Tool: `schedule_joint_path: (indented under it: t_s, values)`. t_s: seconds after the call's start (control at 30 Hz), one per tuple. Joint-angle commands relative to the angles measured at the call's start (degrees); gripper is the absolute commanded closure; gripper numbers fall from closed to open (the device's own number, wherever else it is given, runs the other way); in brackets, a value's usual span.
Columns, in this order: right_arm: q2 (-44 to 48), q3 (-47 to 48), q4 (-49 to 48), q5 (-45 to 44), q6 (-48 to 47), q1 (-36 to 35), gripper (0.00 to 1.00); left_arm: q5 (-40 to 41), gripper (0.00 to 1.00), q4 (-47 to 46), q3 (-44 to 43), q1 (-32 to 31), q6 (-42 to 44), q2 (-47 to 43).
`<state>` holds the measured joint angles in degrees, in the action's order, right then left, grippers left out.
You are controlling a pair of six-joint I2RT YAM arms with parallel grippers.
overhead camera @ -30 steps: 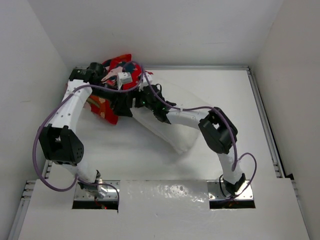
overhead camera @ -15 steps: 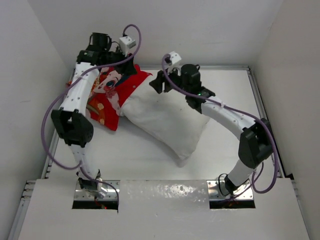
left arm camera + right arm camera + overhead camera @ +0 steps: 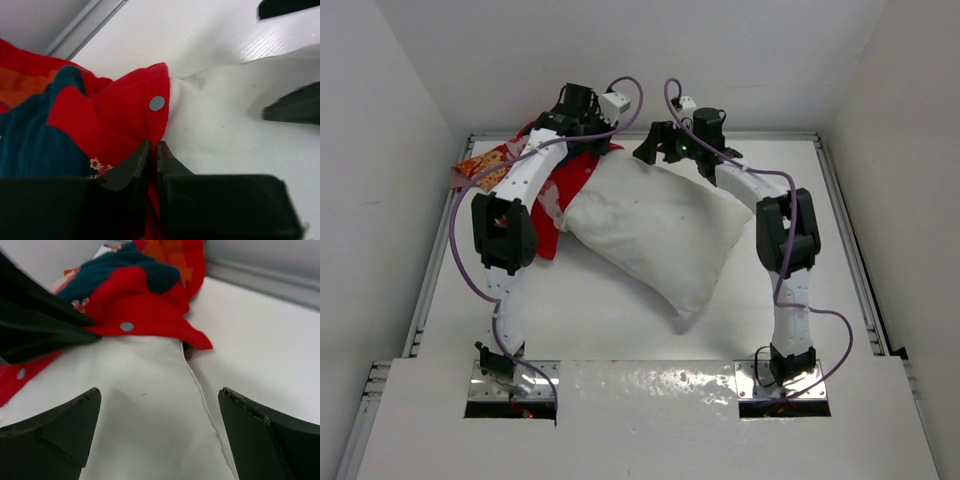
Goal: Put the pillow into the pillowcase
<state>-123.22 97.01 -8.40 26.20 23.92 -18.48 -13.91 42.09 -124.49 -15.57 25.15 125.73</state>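
Note:
The white pillow (image 3: 655,225) lies slantwise on the table, its far-left corner tucked under the mouth of the red pillowcase (image 3: 565,185). My left gripper (image 3: 592,142) is shut on the pillowcase's red hem (image 3: 150,125), just below a grey snap (image 3: 157,103), with the pillow (image 3: 225,135) right beside it. My right gripper (image 3: 658,150) hovers open over the pillow's far corner (image 3: 150,415), nothing between its fingers (image 3: 55,430). The pillowcase mouth (image 3: 145,315) lies just ahead of it. In the right wrist view the left gripper's dark body (image 3: 35,325) shows at the left.
Much of the pillowcase is bunched in the back-left corner (image 3: 485,165) against the wall. Metal rails (image 3: 840,220) edge the white table (image 3: 580,300), and white walls close in on three sides.
Both arms have swung to the back of the table. The left gripper has closed on the pillowcase hem. The right gripper has opened wide above the pillow's corner.

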Motion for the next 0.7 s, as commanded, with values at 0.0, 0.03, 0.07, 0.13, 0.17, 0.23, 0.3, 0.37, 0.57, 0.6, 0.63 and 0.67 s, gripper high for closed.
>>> schedule_joint_path:
  t_s: [0.0,0.03,0.07,0.13,0.17,0.23,0.3,0.37,0.57,0.6,0.63,0.67]
  values:
    - [-5.3,4.8,-5.9,8.1,7.6,-0.7,0.01,1.5,0.95,-3.1,0.2,0.7,0.2,-2.6]
    - [-7.5,5.3,-6.3,8.1,8.3,-1.6,0.01,0.0,1.00,-3.3,0.4,0.7,-0.5,-2.9]
    - [-8.3,5.2,-6.8,8.1,9.0,-2.2,0.01,-1.0,1.00,-4.0,0.4,0.7,-0.7,-3.3]
    - [-9.3,5.0,-6.8,10.2,9.1,-4.6,0.07,-4.5,1.00,-5.0,0.1,0.7,-1.4,-4.6]
    - [-9.2,4.9,-6.0,12.1,8.1,-5.6,0.34,-5.7,1.00,-6.6,0.0,0.7,-1.9,-5.2]
    - [-7.1,4.2,-3.6,15.5,4.7,-9.5,0.67,-9.2,1.00,-7.3,-1.6,0.7,-2.9,-6.0]
    - [-4.1,1.5,-3.5,15.4,3.4,-13.0,1.00,-14.5,1.00,-5.6,-6.2,0.7,-3.3,-5.3]
    - [1.4,-4.6,-11.1,13.7,5.9,-14.6,1.00,-18.3,1.00,-3.6,-9.0,0.5,-3.9,-5.2]
    - [14.5,-19.3,-41.3,-6.2,17.1,-16.3,1.00,-26.0,1.00,20.7,-14.9,-4.6,14.2,-7.1]
    - [15.5,-19.7,-43.0,-8.6,17.7,-16.4,1.00,-31.7,1.00,23.3,-14.8,-4.6,16.0,-7.6]
    - [15.5,-19.9,-44.5,-11.4,19.0,-16.3,1.00,-34.1,1.00,26.0,-14.8,-4.6,19.5,-8.0]
    - [15.5,-20.3,-48.2,-18.2,19.5,-16.3,1.00,-36.3,1.00,29.7,-14.5,-4.6,20.6,-8.6]
